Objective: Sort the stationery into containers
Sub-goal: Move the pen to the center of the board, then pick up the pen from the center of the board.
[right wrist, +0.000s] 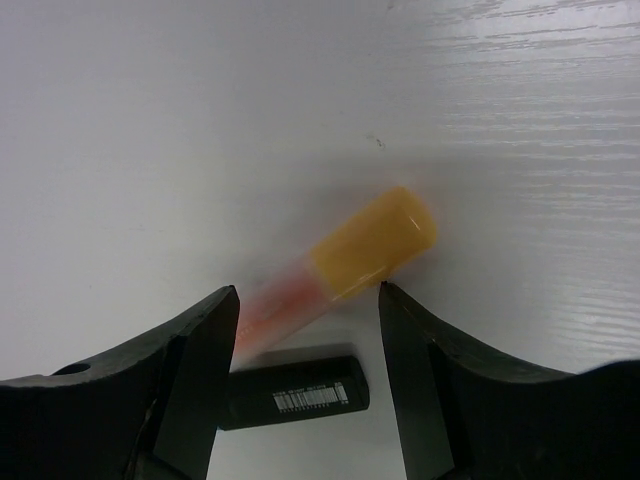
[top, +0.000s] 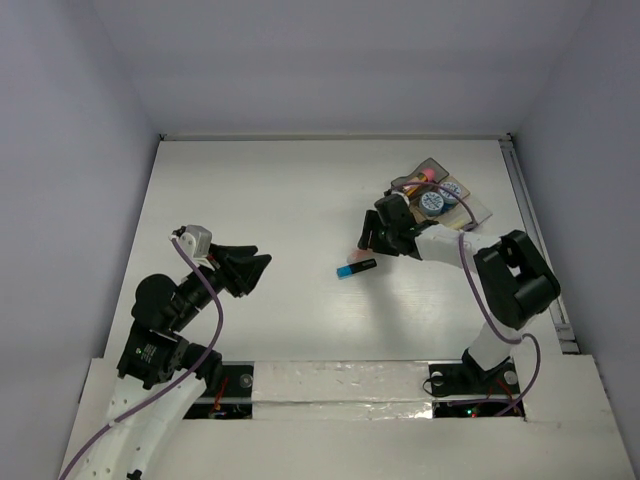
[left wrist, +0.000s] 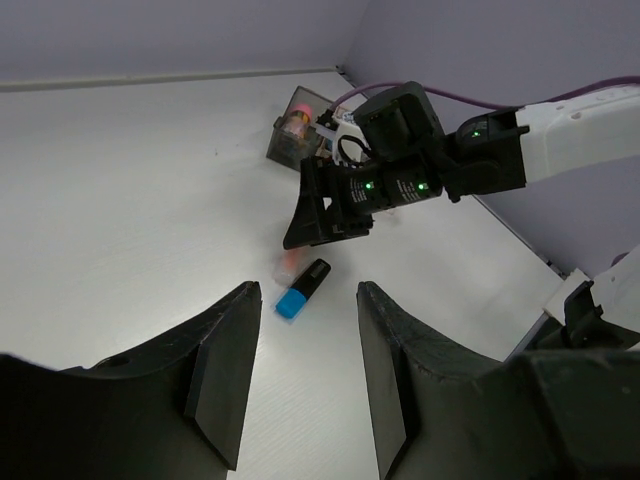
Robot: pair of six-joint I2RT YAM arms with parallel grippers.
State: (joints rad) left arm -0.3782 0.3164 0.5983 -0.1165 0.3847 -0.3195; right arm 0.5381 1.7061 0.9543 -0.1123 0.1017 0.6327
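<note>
An orange highlighter [right wrist: 345, 265] with a yellow-orange cap lies blurred on the white table between the tips of my right gripper [right wrist: 306, 290], whose jaws stand open on either side of it. Just in front of it lies the blue-black highlighter [right wrist: 295, 392] [top: 356, 268] [left wrist: 303, 288]. The containers [top: 478, 212] sit at the far right, holding two blue-white rolls [top: 432, 201] and the pink-capped glue stick [top: 427, 175]. My right gripper [top: 368, 244] hangs between the containers and the blue-black highlighter. My left gripper [top: 260, 270] [left wrist: 308, 320] is open and empty, pointing at the highlighter from the left.
Grey walls enclose the table [top: 280, 200] on three sides. A rail [top: 530, 230] runs along its right edge. The right arm's purple cable [top: 462, 250] loops near the containers.
</note>
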